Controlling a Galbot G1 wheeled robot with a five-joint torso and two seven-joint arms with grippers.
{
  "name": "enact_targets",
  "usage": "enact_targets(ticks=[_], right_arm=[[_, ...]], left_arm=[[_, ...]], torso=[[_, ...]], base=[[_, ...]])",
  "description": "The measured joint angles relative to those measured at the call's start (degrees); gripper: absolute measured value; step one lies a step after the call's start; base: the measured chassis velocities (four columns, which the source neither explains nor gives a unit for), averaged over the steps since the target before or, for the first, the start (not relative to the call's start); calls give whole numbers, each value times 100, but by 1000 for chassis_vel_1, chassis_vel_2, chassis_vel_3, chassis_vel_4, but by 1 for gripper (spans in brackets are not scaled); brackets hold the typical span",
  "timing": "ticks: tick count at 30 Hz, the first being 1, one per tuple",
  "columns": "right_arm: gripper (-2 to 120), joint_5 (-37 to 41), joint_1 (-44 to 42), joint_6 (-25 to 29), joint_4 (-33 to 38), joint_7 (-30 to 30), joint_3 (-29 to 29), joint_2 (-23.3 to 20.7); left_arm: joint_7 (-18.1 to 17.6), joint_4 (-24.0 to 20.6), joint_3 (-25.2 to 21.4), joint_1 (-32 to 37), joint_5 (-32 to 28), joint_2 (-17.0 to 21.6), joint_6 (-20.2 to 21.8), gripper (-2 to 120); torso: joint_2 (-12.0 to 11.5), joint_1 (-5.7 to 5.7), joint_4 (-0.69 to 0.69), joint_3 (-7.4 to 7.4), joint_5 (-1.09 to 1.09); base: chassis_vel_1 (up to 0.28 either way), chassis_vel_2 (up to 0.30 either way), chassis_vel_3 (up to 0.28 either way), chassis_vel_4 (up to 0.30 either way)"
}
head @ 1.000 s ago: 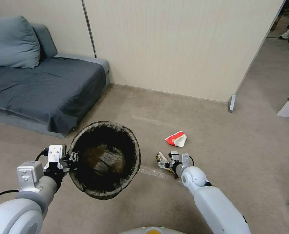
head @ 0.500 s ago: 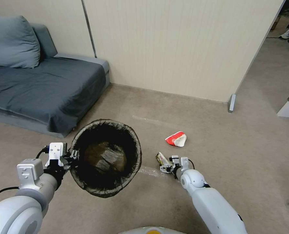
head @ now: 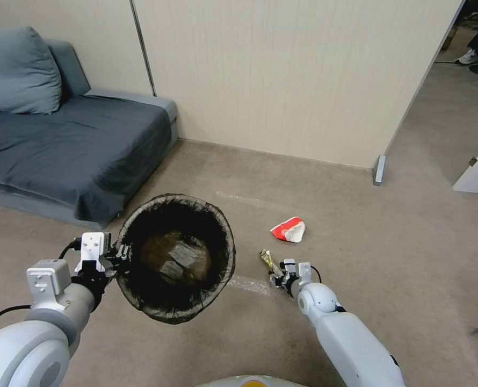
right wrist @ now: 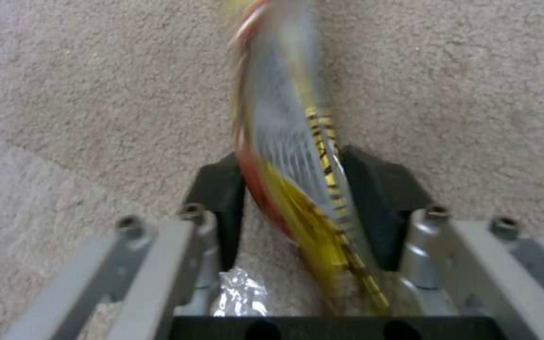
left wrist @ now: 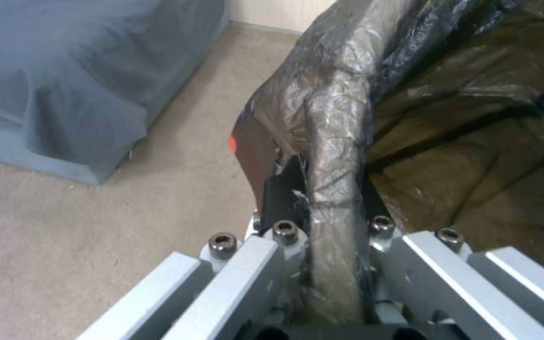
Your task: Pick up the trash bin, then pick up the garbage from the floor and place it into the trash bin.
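The left gripper (head: 120, 257), at the lower left of the head view, is clenched on the rim of the small round trash bin (head: 175, 257), whose dark brown-black plastic bag liner is folded over the edge and covers the inside. In the left wrist view the two black pads (left wrist: 283, 186) of the left gripper (left wrist: 328, 189) stand one on each side of the liner-wrapped rim of the bin (left wrist: 338, 132), pressing it between them. The bin's mouth opens toward the head camera in the lower centre-left of the head view, with crumpled liner visible at its bottom. The right gripper (head: 277, 271), at the lower centre of the head view, is closing on a thin yellow, red and silver foil snack packet (head: 267, 260), which sticks up and to the left from the fingertips, just right of the bin. In the right wrist view the packet (right wrist: 291, 141) stands on edge between the black pads (right wrist: 222, 193) of the right gripper (right wrist: 294, 189), over beige carpet (right wrist: 96, 94); whether the packet touches the carpet cannot be told. A crushed red-and-white paper wrapper (head: 289, 229) lies on the beige carpet (head: 357, 242) near the centre of the head view, above the right gripper and apart from it. A grey fabric sofa (head: 72, 145) with a grey cushion (head: 16, 72) occupies the upper left, against a beige panelled wall (head: 282, 75).
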Motion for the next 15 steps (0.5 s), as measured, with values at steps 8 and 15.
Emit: enact_targets(ticks=[8,15], right_arm=[[9,-7,26,51,-82,-67,-9,-3],[0,-92,9,144,-36,-94,36,-2]], left_arm=[[7,0,7,-25,-13,0,0,2],[9,0,-1,-22,-41,11,0,2]], torso=[[0,0,1,0,0],[-1,0,2,1,5]], base=[[0,0,0,0],[0,0,0,0]])
